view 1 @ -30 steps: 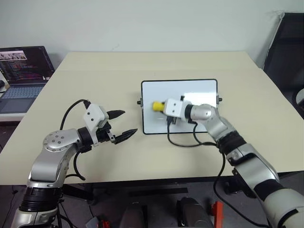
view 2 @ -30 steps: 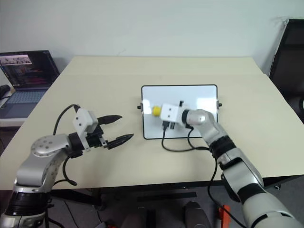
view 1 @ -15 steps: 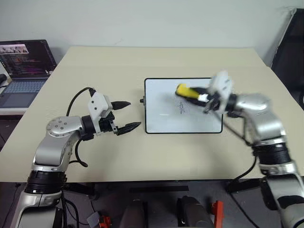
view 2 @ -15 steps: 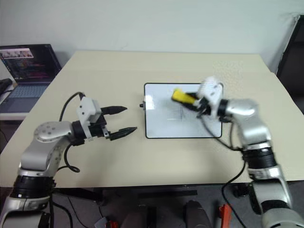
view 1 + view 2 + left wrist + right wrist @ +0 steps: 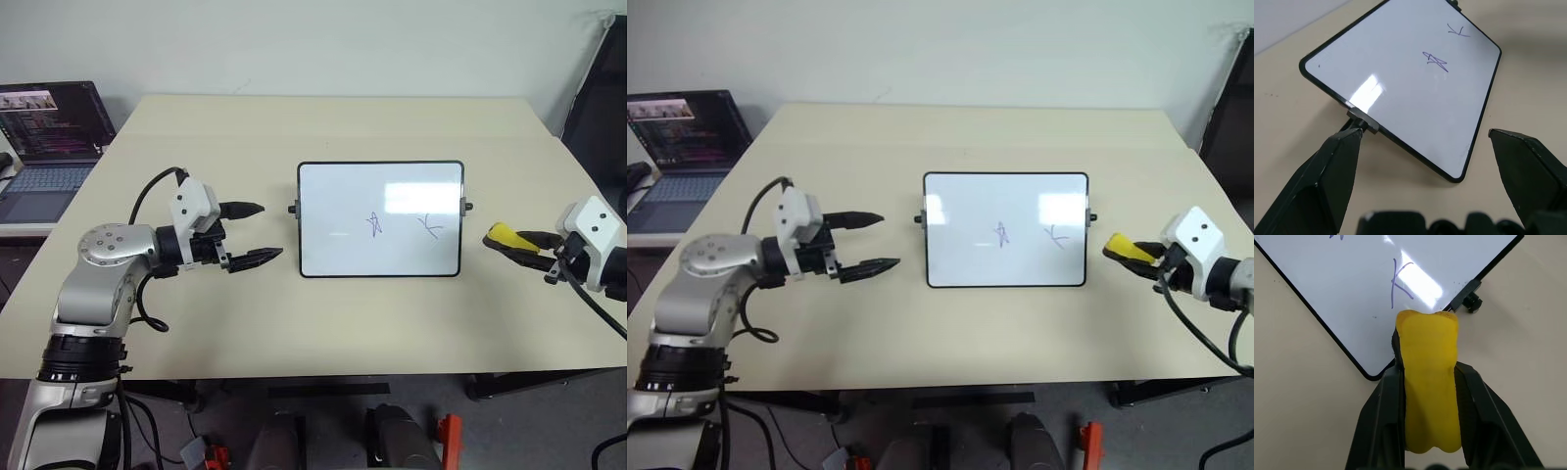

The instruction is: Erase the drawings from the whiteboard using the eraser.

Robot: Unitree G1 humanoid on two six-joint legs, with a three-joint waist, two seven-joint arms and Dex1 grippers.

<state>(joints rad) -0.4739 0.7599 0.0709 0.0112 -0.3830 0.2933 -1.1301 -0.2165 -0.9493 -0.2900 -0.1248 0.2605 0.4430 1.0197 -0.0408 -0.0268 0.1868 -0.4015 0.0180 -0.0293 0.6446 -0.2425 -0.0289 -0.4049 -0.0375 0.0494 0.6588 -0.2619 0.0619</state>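
Note:
The whiteboard point(image 5: 333, 196) lies flat in the middle of the table. Two of the drawings show on its right half, a star-like mark point(image 5: 375, 224) and a cross-like mark point(image 5: 428, 226). My right gripper point(image 5: 511, 243) hovers off the board's right edge, shut on the yellow eraser point(image 5: 503, 234), whose end sticks out toward the board. In the right wrist view the eraser point(image 5: 1427, 401) points at the cross-like mark point(image 5: 1400, 281). My left gripper point(image 5: 269, 231) is open and empty just left of the board, with its fingers point(image 5: 1327, 176) pointing at the board's left edge.
An open laptop point(image 5: 49, 147) sits on a side surface at the far left. A small black knob point(image 5: 1471, 301) sticks out from the board's right side. Bare tabletop point(image 5: 323, 127) surrounds the board, and a dark chair point(image 5: 598, 108) stands at the far right.
My right gripper swept the eraser from the board's left part across to the right and off its edge. The star-like and cross-like marks are now uncovered. My left gripper rose slightly.

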